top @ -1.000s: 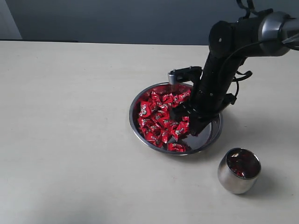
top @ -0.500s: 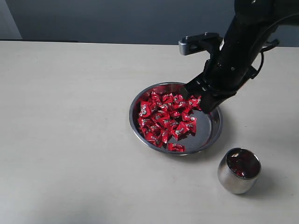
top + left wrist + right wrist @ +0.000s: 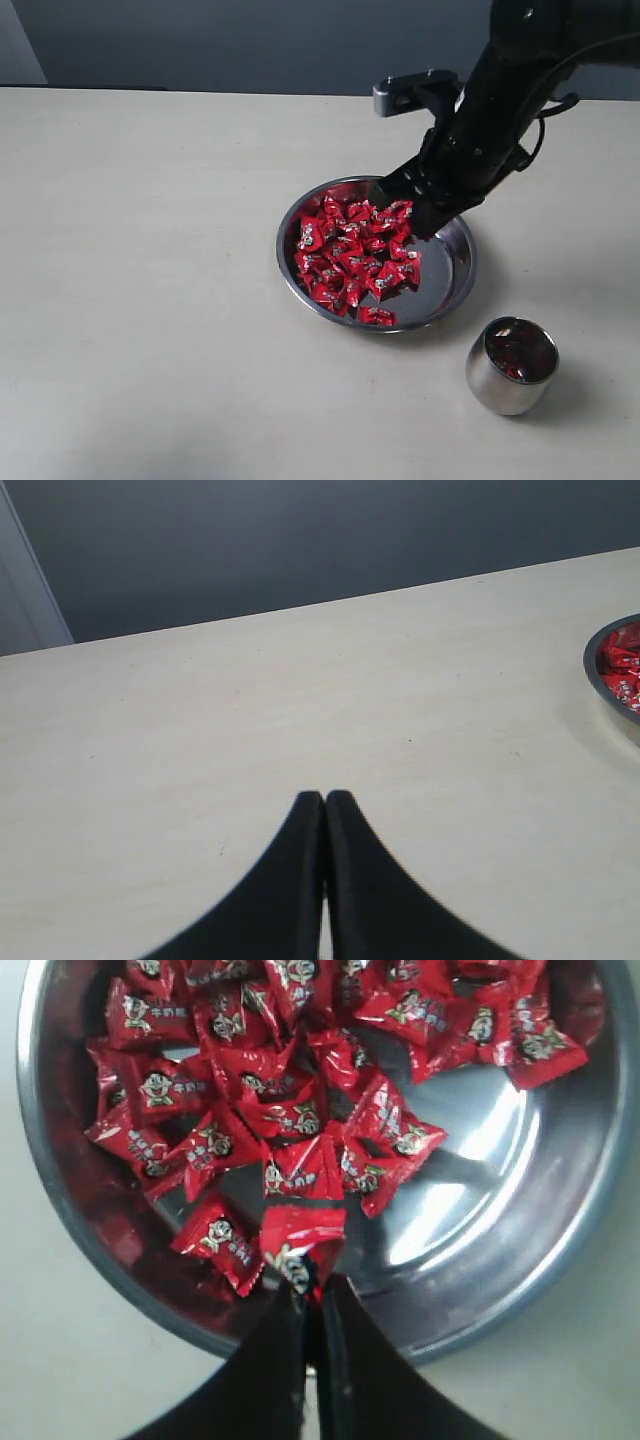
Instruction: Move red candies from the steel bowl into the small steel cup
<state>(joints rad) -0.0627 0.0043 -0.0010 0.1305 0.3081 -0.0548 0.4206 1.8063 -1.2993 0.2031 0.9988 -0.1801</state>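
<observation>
The steel bowl (image 3: 452, 272) sits right of centre on the table, with a heap of red candies (image 3: 348, 255) filling its left half. My right gripper (image 3: 424, 226) hangs above the bowl's far right part, shut on one red candy (image 3: 300, 1243) pinched by its wrapper at the fingertips (image 3: 318, 1292). Below it the right wrist view shows the bowl's (image 3: 480, 1190) shiny bottom and the heap (image 3: 290, 1110). The small steel cup (image 3: 497, 392) stands upright at the front right of the bowl, with red showing inside. My left gripper (image 3: 324, 798) is shut and empty over bare table, and the bowl's rim (image 3: 606, 692) shows at that view's edge.
The pale table (image 3: 140, 260) stretches wide to the left of the bowl. A dark wall (image 3: 250, 40) runs behind the table's far edge. The right arm's black links (image 3: 520, 70) reach in from the upper right above the bowl.
My right gripper has lifted out of the candy heap with one candy in its jaws and risen toward the bowl's far side. The heap, bowl and cup stay in place.
</observation>
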